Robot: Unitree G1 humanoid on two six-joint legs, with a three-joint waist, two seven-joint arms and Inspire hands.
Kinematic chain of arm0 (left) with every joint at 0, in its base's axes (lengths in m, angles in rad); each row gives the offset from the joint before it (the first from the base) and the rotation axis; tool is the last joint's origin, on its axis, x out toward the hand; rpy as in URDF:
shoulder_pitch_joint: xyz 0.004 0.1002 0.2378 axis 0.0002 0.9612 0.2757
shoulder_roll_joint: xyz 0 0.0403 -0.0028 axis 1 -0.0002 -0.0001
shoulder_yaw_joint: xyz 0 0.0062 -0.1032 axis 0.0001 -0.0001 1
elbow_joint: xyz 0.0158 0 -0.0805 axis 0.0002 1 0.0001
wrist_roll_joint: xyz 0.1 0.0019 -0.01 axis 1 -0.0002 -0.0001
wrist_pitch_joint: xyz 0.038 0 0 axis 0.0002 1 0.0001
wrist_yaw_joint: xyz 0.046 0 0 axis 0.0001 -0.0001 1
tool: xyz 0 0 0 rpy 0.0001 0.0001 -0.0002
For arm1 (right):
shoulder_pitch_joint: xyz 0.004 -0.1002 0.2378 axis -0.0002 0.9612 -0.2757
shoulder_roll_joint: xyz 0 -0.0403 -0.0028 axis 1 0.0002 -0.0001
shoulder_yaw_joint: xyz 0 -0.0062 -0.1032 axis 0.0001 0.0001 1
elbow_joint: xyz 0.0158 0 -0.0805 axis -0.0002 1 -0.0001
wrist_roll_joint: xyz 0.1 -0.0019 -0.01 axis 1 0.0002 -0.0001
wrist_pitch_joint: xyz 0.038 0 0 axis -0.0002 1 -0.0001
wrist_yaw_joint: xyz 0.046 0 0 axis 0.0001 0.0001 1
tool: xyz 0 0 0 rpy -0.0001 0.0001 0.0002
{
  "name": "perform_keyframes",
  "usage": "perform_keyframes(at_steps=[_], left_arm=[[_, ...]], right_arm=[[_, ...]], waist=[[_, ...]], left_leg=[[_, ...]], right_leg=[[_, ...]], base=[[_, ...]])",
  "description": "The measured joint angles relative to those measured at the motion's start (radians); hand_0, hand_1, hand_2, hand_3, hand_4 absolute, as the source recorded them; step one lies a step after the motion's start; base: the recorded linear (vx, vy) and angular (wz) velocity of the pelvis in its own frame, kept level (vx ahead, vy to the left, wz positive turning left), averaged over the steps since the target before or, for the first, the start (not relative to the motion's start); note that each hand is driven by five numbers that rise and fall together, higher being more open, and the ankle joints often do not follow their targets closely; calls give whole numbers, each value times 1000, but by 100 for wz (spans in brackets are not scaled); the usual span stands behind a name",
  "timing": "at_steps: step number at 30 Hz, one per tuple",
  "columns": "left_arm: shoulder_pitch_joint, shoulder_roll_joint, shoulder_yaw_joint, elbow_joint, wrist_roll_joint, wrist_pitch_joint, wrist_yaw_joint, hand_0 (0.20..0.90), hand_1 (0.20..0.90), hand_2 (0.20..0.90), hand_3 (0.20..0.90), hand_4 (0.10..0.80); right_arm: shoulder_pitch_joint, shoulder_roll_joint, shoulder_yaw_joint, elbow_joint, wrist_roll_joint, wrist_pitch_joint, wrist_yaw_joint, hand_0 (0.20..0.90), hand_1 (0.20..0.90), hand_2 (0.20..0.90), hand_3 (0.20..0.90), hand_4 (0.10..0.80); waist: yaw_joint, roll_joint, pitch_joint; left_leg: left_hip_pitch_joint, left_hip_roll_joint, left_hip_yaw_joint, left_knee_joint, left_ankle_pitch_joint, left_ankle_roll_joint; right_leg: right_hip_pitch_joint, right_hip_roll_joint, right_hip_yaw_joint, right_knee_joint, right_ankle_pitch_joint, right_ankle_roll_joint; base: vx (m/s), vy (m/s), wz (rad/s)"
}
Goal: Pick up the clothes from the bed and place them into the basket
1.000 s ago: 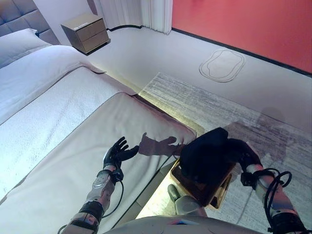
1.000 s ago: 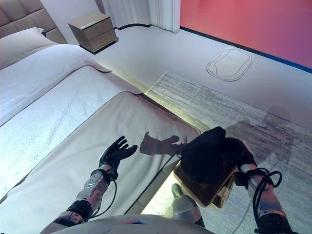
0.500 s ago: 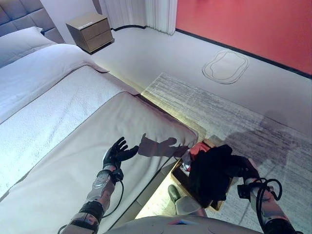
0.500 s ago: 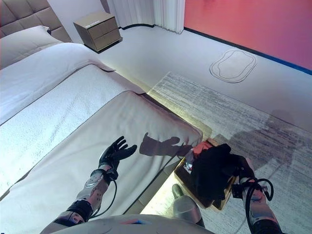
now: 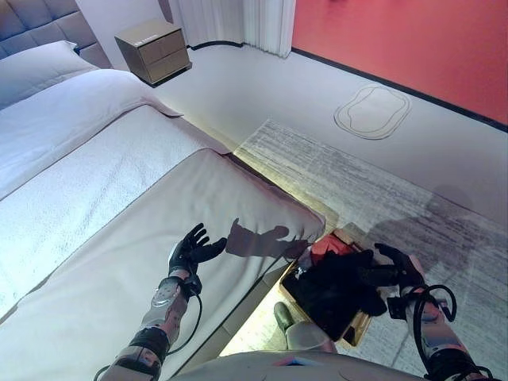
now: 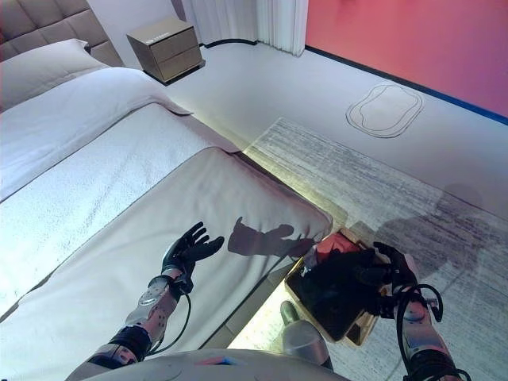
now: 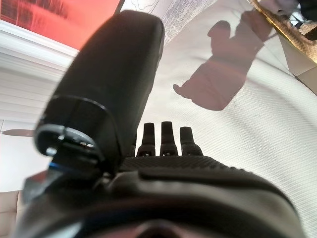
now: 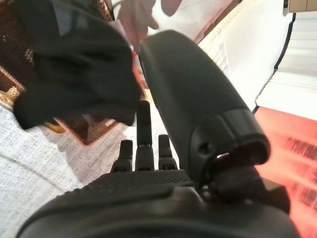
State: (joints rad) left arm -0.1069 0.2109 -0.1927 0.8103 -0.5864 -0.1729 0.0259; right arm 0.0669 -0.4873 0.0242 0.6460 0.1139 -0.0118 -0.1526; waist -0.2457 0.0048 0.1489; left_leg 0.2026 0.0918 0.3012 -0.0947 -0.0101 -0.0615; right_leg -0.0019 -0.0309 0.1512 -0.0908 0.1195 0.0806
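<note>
Black clothes (image 5: 337, 287) sit in the basket (image 5: 359, 327), which stands on the rug (image 5: 373, 186) just beside the foot corner of the bed (image 5: 119, 206). The dark garment fills most of the basket and drapes over its near rim on the right side. Something red (image 5: 327, 246) shows at the basket's far end, partly under the black cloth; probably another garment, but too little shows to be sure.

Right hand (image 5: 399, 268) is at the basket's right edge, fingers spread and fairly straight, thumb out. In the right wrist view its fingers (image 8: 143, 130) extend straight toward the black cloth without wrapping round it, so the hand is open, holding nothing. Whether the fingertips touch the cloth is hard to tell from the head views.

Left hand (image 5: 190, 250) hangs over the bed cover, well apart from the basket, fingers splayed, empty. The left wrist view shows its fingers (image 7: 166, 136) straight over bare white bedding.

Bed has a beige cover near the foot, a white blanket further up, and a pillow (image 5: 40, 67) by the grey padded headboard (image 5: 36, 22). A nightstand (image 5: 155, 49) stands beside the bed near the white curtain (image 5: 238, 20). The far wall (image 5: 397, 48) is red. An oval outline (image 5: 371, 111) marks the pale floor beyond the rug.
</note>
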Motion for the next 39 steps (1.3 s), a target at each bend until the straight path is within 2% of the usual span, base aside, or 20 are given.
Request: perform_keyframes(at_steps=[10,17,23,26,32,39], left_arm=[[2,1,0,0,1,0,-14,900,900,900,900,800],[23,1,1,-1,3,0,-16,900,900,900,900,800],[53,0,0,-3,77,-11,-31,900,900,900,900,800],[65,-2,-11,-22,140,-57,-19,900,900,900,900,800],[63,-2,-55,-62,285,-151,67,900,900,900,900,800],[98,9,-55,-63,350,-164,126,900,900,900,900,800]], right_arm=[[0,0,1,-21,-20,0,-8,900,900,900,900,800],[1,0,2,-117,-83,-7,-17,900,900,900,900,800],[3,-2,33,-277,-152,-27,3,900,900,900,900,800],[3,-6,75,-351,-200,-61,13,900,900,900,900,800],[-58,-21,192,-387,-299,-99,-1,900,900,900,900,800],[-114,-53,258,-387,-371,-121,-14,900,900,900,900,800]], waist=[[0,0,0],[-4,2,-1],[0,3,-2],[10,4,-3],[101,6,-5],[182,8,-8]], left_leg=[[-1,-1,-1,0,0,0],[-1,-2,-1,0,0,1],[-6,-2,-13,0,4,3],[-15,-1,-48,0,11,4],[-44,-2,-116,0,35,4],[-76,-3,-210,0,50,11]], right_leg=[[0,-6,-1,0,1,-1],[-1,-7,-1,0,0,0],[1,-9,-10,0,1,-1],[9,-13,-33,0,0,-2],[12,-25,-96,-1,0,-1],[35,-38,-189,-6,-12,-1]], base=[[0,0,0],[0,0,0],[9,0,5],[9,-32,30],[3,-48,34],[33,-24,39]])
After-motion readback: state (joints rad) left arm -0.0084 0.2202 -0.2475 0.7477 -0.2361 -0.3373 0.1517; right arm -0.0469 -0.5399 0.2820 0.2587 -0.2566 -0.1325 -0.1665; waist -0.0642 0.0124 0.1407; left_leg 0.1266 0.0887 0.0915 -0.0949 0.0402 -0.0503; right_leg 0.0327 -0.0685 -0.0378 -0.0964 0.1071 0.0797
